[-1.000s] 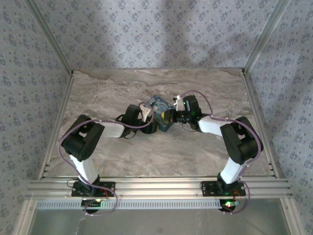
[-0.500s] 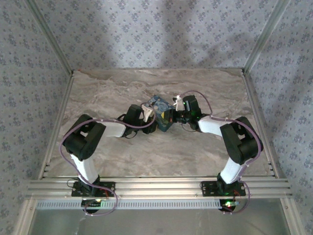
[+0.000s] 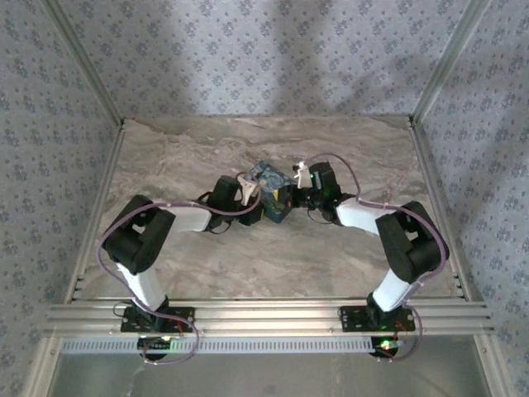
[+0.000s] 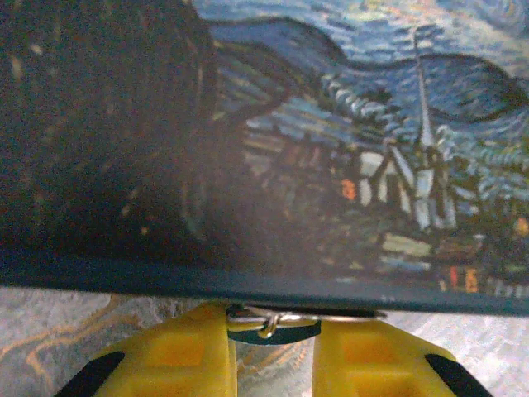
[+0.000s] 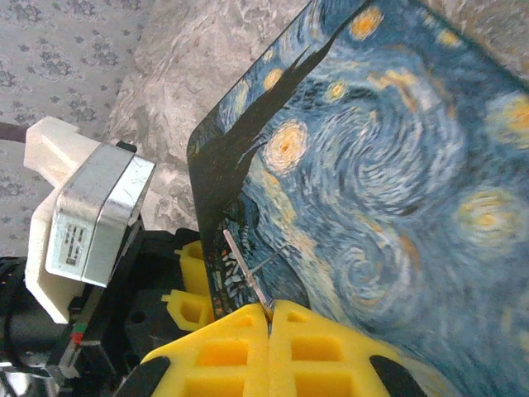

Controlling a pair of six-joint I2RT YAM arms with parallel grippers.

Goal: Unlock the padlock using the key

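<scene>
Two arms, overhead: left gripper (image 3: 258, 205) and right gripper (image 3: 291, 198) meet at the starry-print box (image 3: 269, 175) in the middle of the table (image 3: 207, 149).
Left wrist view: yellow fingers (image 4: 178, 360) pinch the padlock (image 4: 273, 329) from both sides, just under the box's lower edge.
Right wrist view: pads (image 5: 223, 356) pressed together on the key (image 5: 246, 271), its thin blade slanting against the box's edge.
</scene>
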